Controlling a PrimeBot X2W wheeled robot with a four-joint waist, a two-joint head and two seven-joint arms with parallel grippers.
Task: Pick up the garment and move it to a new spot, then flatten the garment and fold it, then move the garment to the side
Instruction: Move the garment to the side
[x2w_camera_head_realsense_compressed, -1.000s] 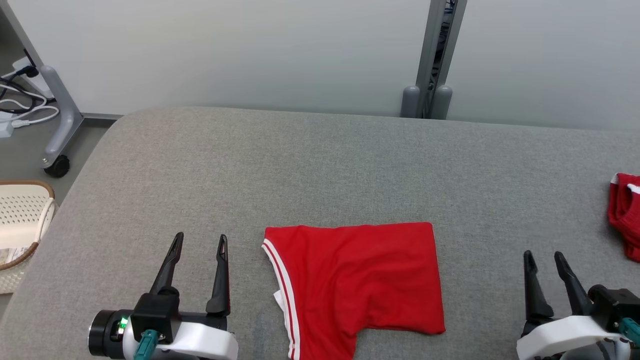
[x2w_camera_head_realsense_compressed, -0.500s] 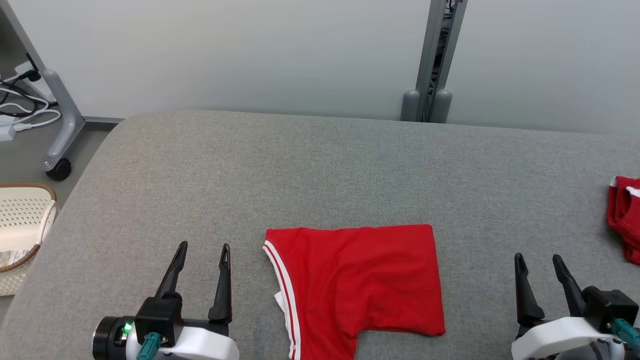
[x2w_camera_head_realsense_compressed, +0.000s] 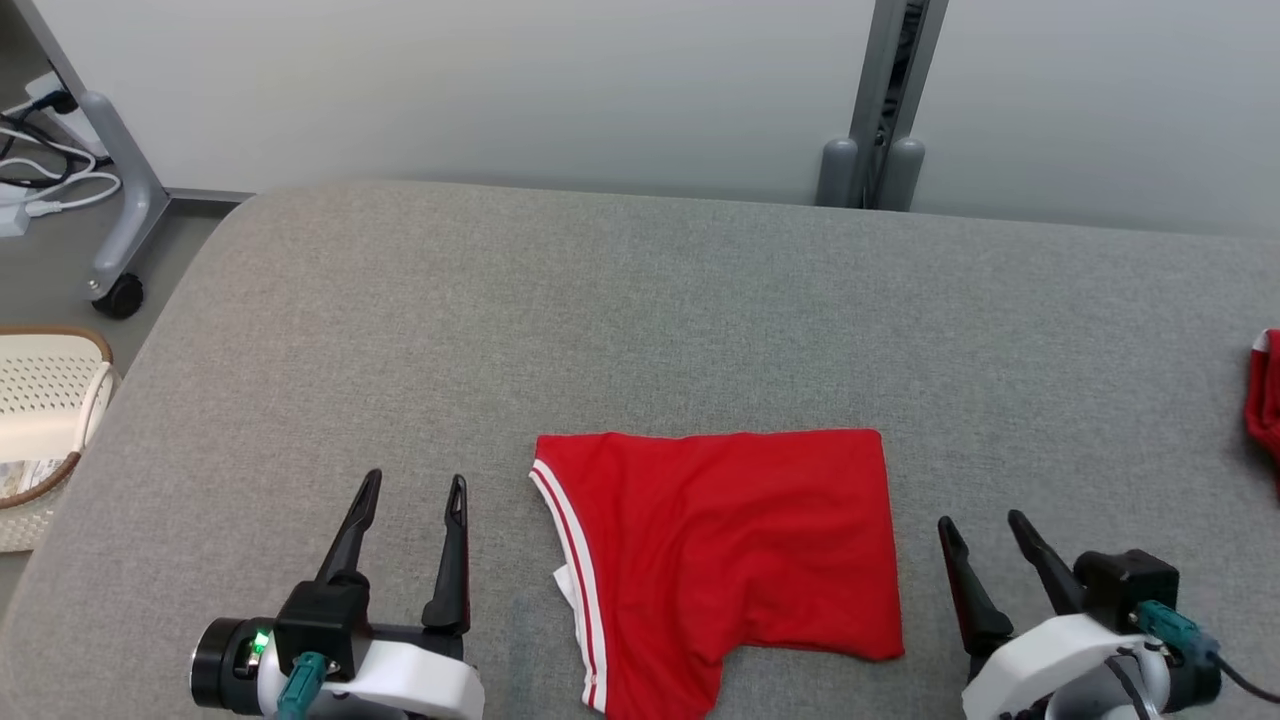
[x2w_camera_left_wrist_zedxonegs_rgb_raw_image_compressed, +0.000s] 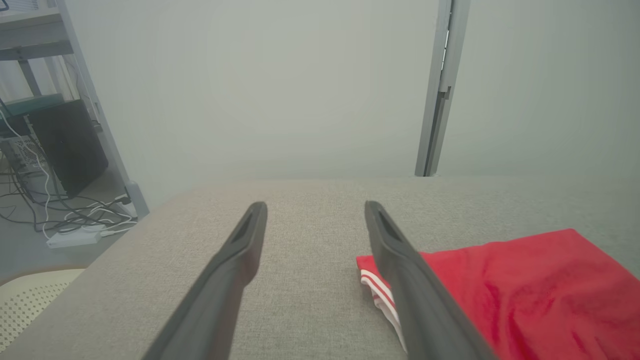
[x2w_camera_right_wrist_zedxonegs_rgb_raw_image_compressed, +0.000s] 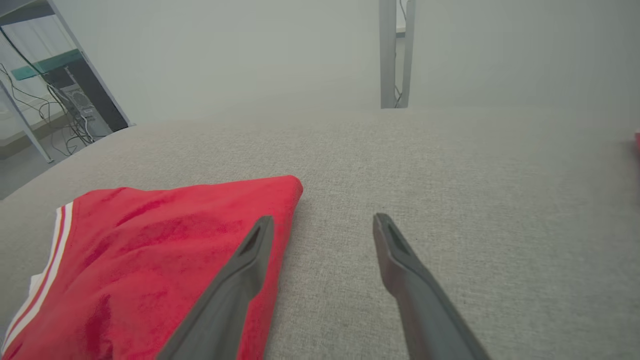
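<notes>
The red garment (x2w_camera_head_realsense_compressed: 720, 560) lies as a partly folded shape at the front middle of the grey surface (x2w_camera_head_realsense_compressed: 640, 300), so picking up and flattening look finished; what seems left is folding it further and carrying it to the side. The left gripper (x2w_camera_head_realsense_compressed: 415, 478) sits just beside its white-striped edge and the right gripper (x2w_camera_head_realsense_compressed: 980, 520) just beside the opposite edge, both with fingers spread wide and holding nothing. Another red cloth (x2w_camera_head_realsense_compressed: 1265, 390) lies at the surface's right edge. A small white tab (x2w_camera_head_realsense_compressed: 562, 583) shows by the stripes, but no writing or brand is readable
</notes>
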